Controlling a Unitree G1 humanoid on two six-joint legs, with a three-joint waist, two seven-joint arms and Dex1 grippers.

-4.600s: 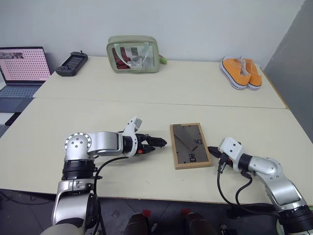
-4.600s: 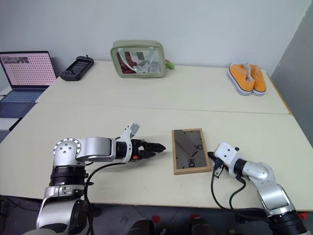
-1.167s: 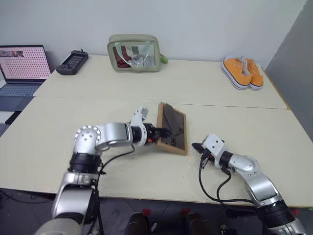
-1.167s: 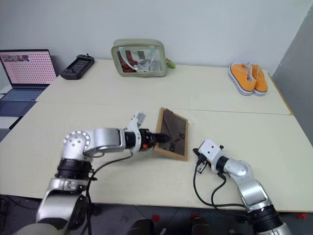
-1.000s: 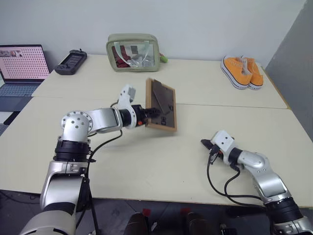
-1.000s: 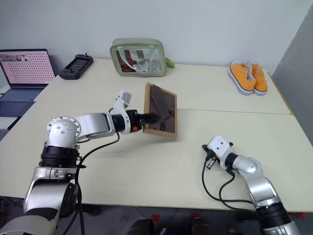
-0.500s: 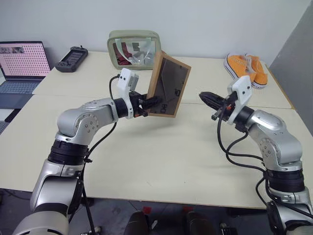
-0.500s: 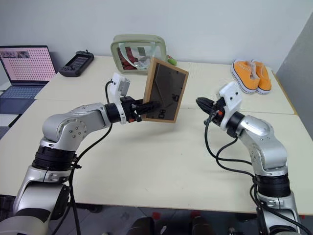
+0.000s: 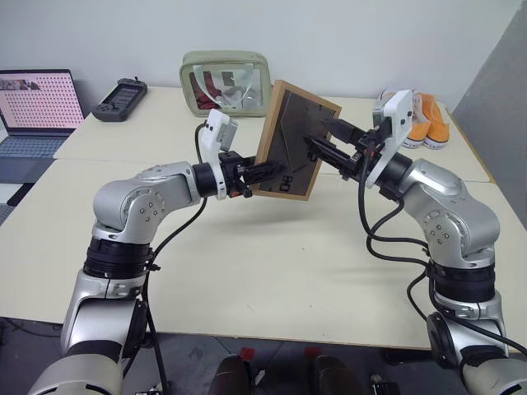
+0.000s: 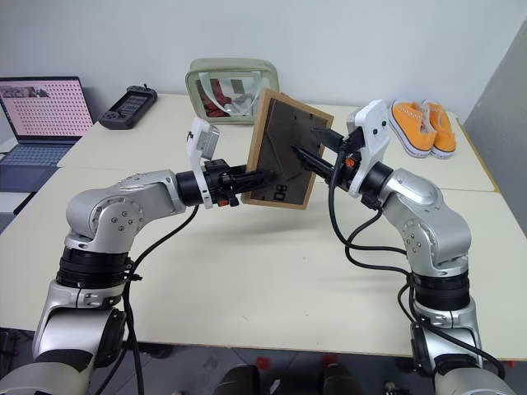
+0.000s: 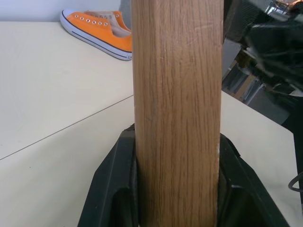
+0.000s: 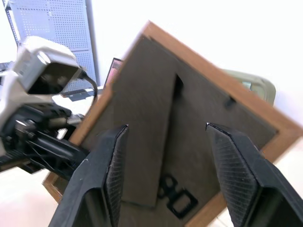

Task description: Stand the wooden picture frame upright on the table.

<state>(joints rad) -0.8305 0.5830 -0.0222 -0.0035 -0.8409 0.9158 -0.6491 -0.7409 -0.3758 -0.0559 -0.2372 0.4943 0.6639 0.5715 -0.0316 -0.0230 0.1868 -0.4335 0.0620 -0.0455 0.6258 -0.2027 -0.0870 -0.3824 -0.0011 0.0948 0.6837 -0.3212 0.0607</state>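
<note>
We hold the wooden picture frame (image 9: 295,140) aloft in our clamped left gripper (image 9: 265,171); our open, empty right gripper (image 9: 323,141) at 3 o'clock should next unfold its stand (image 12: 150,152).

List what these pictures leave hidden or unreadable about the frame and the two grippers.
- The wooden picture frame turns its dark back to the head views, so its picture face is hidden.
- Left wrist view: the frame's edge hides any contact under the left gripper.
- Whether the open right gripper touches the back panel is unclear.
- Right wrist view: the frame's lower corner is cut off by the picture's edge.
</note>
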